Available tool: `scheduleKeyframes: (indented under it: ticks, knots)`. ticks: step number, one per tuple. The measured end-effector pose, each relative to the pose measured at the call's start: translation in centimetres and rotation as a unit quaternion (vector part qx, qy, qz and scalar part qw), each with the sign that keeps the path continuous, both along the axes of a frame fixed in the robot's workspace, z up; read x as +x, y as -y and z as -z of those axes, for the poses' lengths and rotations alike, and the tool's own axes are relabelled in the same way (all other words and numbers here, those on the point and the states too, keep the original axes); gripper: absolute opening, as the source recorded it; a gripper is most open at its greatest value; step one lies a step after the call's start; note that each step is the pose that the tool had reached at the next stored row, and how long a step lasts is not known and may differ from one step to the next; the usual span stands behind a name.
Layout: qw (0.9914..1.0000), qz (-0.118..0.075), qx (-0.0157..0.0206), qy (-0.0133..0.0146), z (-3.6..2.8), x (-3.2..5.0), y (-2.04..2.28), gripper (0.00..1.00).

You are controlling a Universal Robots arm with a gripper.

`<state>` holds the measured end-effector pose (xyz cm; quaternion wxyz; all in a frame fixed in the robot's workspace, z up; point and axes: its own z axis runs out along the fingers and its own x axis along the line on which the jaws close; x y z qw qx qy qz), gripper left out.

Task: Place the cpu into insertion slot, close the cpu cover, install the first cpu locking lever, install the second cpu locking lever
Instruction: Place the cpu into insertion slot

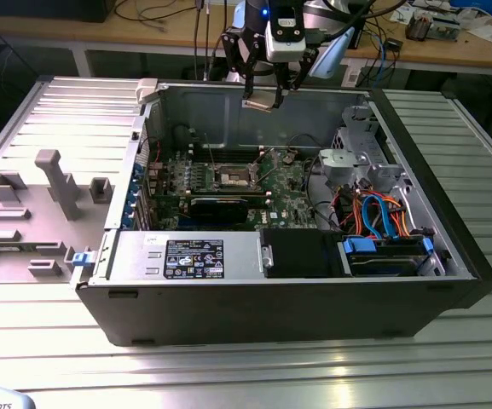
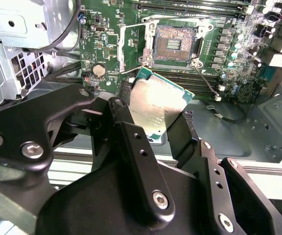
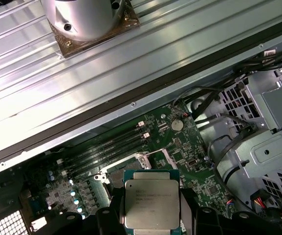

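Starting at the exterior view's left, a grey fixture tray (image 1: 75, 119) carrying upright grey blocks (image 1: 58, 183) lies on the ribbed metal table (image 1: 228, 366), just beside the open computer case (image 1: 271, 311). Inside the case, a labelled power supply (image 1: 186, 256) sits along the near wall, with the green circuit board (image 1: 288, 183) behind it. The insertion slot (image 1: 233, 177) lies near the board's middle; in the second wrist view its dark contact field (image 2: 174, 44) is exposed, with nothing seated in it. Above the case's far wall, the gripper (image 1: 264, 95) hangs well clear of the board, its black fingers (image 2: 123, 105) clamped on opposite edges of the cpu (image 1: 260, 105). In both wrist views the cpu (image 2: 158, 107) (image 3: 150, 203) shows its silver-grey top, held tilted and apart from the slot, which lies beyond it in the second wrist view. Further to the exterior view's right stand a silvery perforated drive cage (image 1: 356, 158) and, nearer the front, a bundle of blue and orange cables (image 1: 378, 213)
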<state>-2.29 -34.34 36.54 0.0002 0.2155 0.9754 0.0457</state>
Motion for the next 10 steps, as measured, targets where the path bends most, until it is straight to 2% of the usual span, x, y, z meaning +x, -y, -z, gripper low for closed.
scheduleKeyframes:
  ticks: [5, 10]
  knots:
    - [0.99998, 0.006, 0.0, 0.0, 0.0, 0.0, 0.0, 0.54]
    - [0.99978, 0.021, 0.0, 0.0, 0.0, 0.0, 0.0, 0.54]
